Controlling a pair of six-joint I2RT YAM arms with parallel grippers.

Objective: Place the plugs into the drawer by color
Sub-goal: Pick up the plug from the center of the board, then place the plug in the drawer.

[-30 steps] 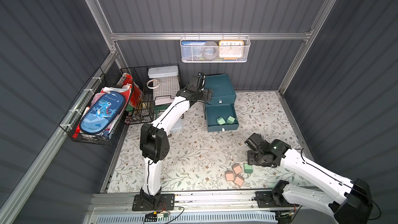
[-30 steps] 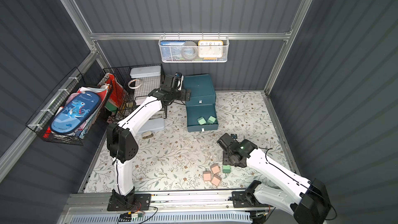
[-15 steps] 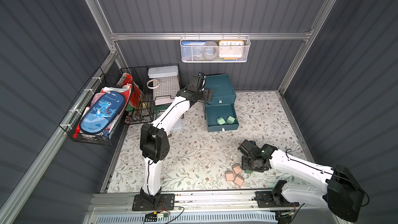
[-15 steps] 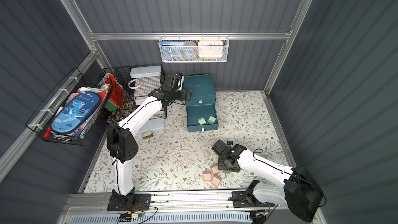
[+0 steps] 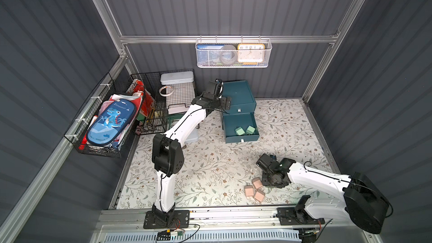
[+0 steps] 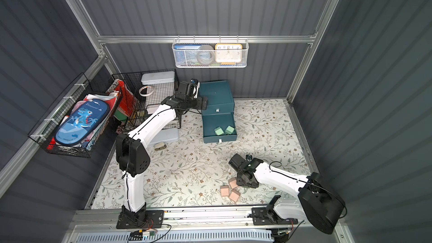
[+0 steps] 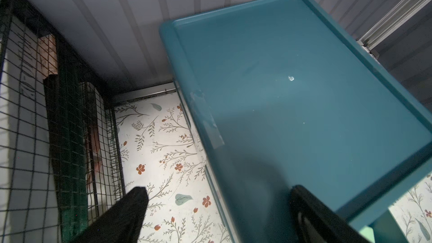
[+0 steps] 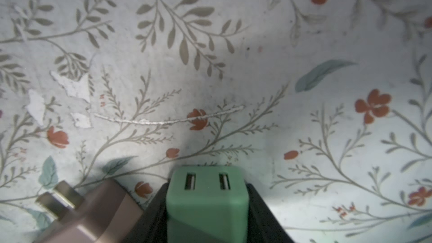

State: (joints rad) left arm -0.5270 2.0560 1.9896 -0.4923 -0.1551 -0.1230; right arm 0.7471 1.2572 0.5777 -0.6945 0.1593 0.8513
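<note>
The dark teal drawer cabinet stands at the back, its bottom drawer pulled out. Two mint green plugs lie inside it. Three pale pink plugs lie together near the front rail. My right gripper is down beside them. In the right wrist view it is shut on a third green plug, a pink plug close alongside. My left gripper stands open, astride the cabinet top's side edge.
A black wire rack with a white box and a tape roll stands left of the cabinet. A pale box lies under the left arm. A side basket holds a dinosaur pencil case. A white wall basket hangs behind.
My right arm has swung in and down to the plugs by the front rail, and its jaws have closed round the green plug. The left arm has not moved.
</note>
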